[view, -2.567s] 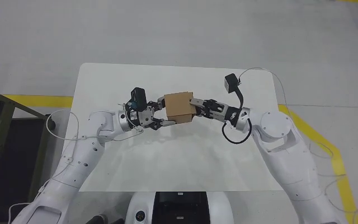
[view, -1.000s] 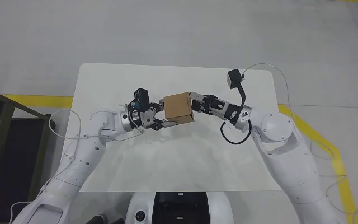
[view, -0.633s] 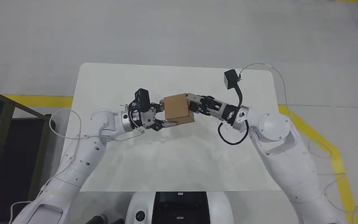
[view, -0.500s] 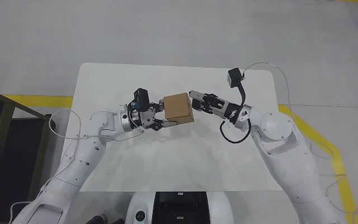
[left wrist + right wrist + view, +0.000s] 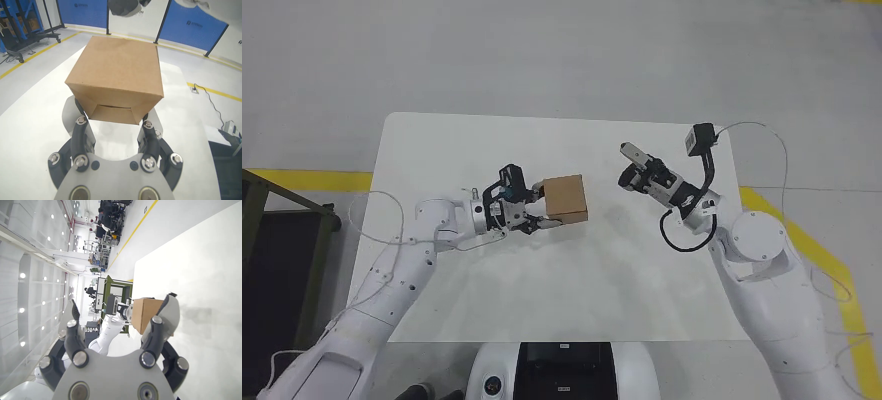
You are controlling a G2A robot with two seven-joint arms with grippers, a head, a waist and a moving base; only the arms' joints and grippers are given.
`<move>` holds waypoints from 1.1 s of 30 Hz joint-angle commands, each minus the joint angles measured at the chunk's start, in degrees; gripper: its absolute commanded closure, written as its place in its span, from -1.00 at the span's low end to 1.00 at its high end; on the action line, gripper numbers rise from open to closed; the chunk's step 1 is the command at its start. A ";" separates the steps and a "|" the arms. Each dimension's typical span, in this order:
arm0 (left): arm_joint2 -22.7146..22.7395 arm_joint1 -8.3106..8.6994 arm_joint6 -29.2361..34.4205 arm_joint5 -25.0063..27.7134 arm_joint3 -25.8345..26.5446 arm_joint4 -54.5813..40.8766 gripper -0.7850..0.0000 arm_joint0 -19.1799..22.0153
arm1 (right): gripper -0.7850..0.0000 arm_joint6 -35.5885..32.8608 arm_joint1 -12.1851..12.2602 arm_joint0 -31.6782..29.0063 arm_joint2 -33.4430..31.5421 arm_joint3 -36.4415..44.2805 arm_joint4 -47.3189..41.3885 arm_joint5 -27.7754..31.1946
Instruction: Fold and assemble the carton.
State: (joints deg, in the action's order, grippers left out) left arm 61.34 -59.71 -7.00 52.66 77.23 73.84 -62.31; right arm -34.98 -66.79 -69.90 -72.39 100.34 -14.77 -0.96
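Left hand (image 5: pixel 539 208) grips carton (image 5: pixel 564 197) over counter (image 5: pixel 492 290); right hand (image 5: pixel 628 165) open, apart from carton.

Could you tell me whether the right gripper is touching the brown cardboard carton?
No, the right gripper hangs open, apart from the brown cardboard carton.

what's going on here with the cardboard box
A two-armed robot is holding a brown carton at a white table. The left tool is clamped on one end of the carton, which already looks folded into a box shape. The right tool is open and empty, apart from the carton on its other side.
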 commanded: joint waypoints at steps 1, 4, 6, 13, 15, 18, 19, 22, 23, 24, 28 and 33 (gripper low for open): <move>-1.81 -0.36 -1.67 -1.39 -1.38 3.90 0.41 0.68 | -1.00 0.12 -0.04 -0.34 0.01 -0.53 -0.53 1.03; -4.20 -0.80 -4.15 -3.10 -3.43 9.21 0.40 1.74 | -1.00 0.31 -0.09 -0.82 -0.03 -1.13 -1.21 2.28; -5.37 -1.01 -5.91 -4.01 -4.79 11.85 0.40 2.27 | -1.00 0.46 -0.10 -1.15 -0.19 -1.35 -1.58 2.87; -6.61 -1.42 -7.70 -5.13 -9.58 14.29 0.10 4.04 | -1.00 0.42 -0.10 -2.06 -0.55 -1.62 -2.37 4.06; -6.09 -1.36 -7.51 -5.10 -9.85 13.85 -0.87 4.42 | -1.00 0.50 -0.12 -2.18 -0.55 -1.74 -2.40 4.33; -4.87 -1.07 -7.35 -5.08 -9.62 13.21 -1.00 4.40 | -1.00 0.65 -0.18 -2.24 -0.39 -2.16 -2.64 4.89; -4.40 -0.95 -7.24 -4.89 -9.51 12.85 -1.00 4.26 | -1.00 0.69 -0.21 -2.21 -0.28 -2.43 -2.75 5.02; -2.96 -0.49 -6.62 -4.04 -8.50 12.38 -1.00 3.86 | -1.00 0.88 -0.30 -2.05 0.09 -3.21 -2.80 5.33; -2.60 -0.35 -6.40 -3.70 -8.16 12.20 -1.00 3.55 | -1.00 0.94 -0.33 -1.98 0.19 -3.40 -2.81 5.42; -2.20 -0.22 -6.08 -3.21 -7.79 11.84 -1.00 3.33 | -1.00 1.01 -0.36 -1.93 0.29 -3.57 -2.83 5.46; 0.46 0.43 -5.60 -2.66 -5.67 9.85 -1.00 2.42 | -1.00 1.68 -0.41 -1.80 0.34 -3.98 -1.90 6.48; 5.92 1.49 -2.88 -0.18 -3.85 1.77 -1.00 0.59 | -1.00 2.01 -0.36 -1.48 0.55 -6.26 1.75 8.88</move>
State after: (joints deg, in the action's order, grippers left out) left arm 66.22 -58.41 -10.93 52.06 73.13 77.30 -61.43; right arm -32.99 -67.16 -71.52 -71.91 94.64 -13.98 7.44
